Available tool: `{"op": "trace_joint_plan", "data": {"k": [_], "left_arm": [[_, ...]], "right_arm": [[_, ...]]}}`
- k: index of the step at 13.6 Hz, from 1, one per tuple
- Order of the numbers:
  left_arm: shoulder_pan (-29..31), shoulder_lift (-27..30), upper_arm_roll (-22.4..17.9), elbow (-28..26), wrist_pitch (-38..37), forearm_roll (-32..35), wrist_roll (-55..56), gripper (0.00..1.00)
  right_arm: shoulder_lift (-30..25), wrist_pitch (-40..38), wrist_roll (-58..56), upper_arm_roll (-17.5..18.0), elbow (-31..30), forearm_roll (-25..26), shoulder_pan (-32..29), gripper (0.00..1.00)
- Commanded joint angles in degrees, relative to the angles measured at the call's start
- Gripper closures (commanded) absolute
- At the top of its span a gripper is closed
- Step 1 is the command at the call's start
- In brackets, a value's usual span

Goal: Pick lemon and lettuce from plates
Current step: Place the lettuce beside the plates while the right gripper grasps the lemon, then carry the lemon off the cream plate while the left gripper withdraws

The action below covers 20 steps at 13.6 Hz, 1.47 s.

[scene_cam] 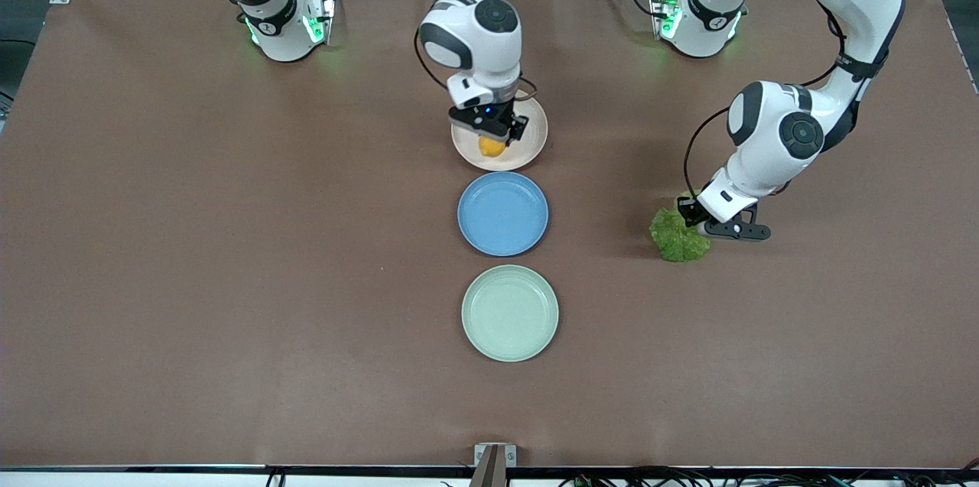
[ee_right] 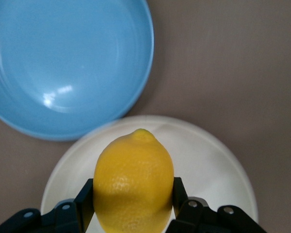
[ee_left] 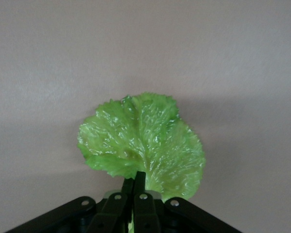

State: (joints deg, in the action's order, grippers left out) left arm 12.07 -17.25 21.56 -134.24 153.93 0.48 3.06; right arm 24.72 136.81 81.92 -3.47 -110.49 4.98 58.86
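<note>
The lemon (scene_cam: 492,146) is between the fingers of my right gripper (scene_cam: 489,137), over the beige-pink plate (scene_cam: 531,143). In the right wrist view the gripper (ee_right: 132,188) is shut on the lemon (ee_right: 134,182), one finger on each side, above the plate (ee_right: 208,160). I cannot tell whether the lemon touches the plate. My left gripper (scene_cam: 692,223) is shut on the lettuce (scene_cam: 677,238), low over bare table toward the left arm's end. In the left wrist view the gripper (ee_left: 135,178) pinches the leaf's (ee_left: 140,138) stem end. The mint green plate (scene_cam: 510,313) holds nothing.
A blue plate (scene_cam: 502,213) holding nothing lies between the beige-pink and mint plates; it also shows in the right wrist view (ee_right: 68,63). The three plates form a line down the middle of the brown table. Both arm bases stand at the table's edge farthest from the front camera.
</note>
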Motion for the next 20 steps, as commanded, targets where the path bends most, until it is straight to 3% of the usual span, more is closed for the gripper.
{"op": "trace_joint_plan", "data": {"k": [1, 2, 3, 4, 5, 7, 9, 12, 14, 17, 20], "left_arm": [[1.64, 0.20, 0.59, -0.94, 0.76, -0.12, -4.10, 0.96], [1.64, 0.29, 0.59, -0.94, 0.68, -0.12, -4.72, 0.94], [1.64, 0.55, 0.59, -0.76, 0.33, -0.12, -5.07, 0.73], [1.73, 0.99, 0.68, -0.50, -0.46, -0.12, -5.17, 0.22], [1.82, 1.69, 0.68, -0.15, -2.03, -0.12, -4.91, 0.00], [1.73, 5.37, 0.77, 1.42, -9.57, -0.12, -4.46, 0.00], [1.90, 9.15, 0.59, 6.24, -22.20, -0.21, -4.90, 0.00], [2.87, 12.94, 0.42, 19.40, -45.65, -0.83, -4.64, 0.00], [3.92, 12.86, 0.24, 30.38, -58.32, -0.92, -4.46, 0.00], [6.38, 13.73, 0.24, 41.22, -68.99, -1.00, -4.46, 0.00], [7.79, 15.58, 0.15, 45.81, -71.04, -1.00, -3.41, 0.00]], "right_arm": [[-9.32, -6.88, -12.53, 1.01, -3.06, 0.47, -8.73, 1.00], [-10.73, -7.95, -17.01, 0.83, -4.29, 0.47, -11.46, 1.00], [-12.14, -7.70, -22.54, 0.83, -6.30, 0.47, -15.32, 1.00], [-13.19, -7.35, -28.34, 0.83, -8.15, 0.47, -19.53, 1.00], [-14.08, -7.34, -33.96, 0.83, -9.30, 0.47, -23.23, 1.00], [-14.79, -7.43, -45.22, 0.83, -10.80, 0.47, -31.23, 1.00], [-14.70, -7.52, -53.05, 0.92, -10.89, 0.47, -37.64, 1.00], [-12.95, -4.20, -63.52, 0.92, -11.15, -4.25, -44.08, 1.00], [-11.28, 0.45, -65.22, 0.92, -14.30, -7.78, -44.53, 1.00], [-8.47, 6.80, -65.74, 0.92, -16.96, -7.79, -44.62, 0.99], [-4.87, 11.54, -68.29, 0.92, -16.60, -7.79, -45.67, 0.99]]}}
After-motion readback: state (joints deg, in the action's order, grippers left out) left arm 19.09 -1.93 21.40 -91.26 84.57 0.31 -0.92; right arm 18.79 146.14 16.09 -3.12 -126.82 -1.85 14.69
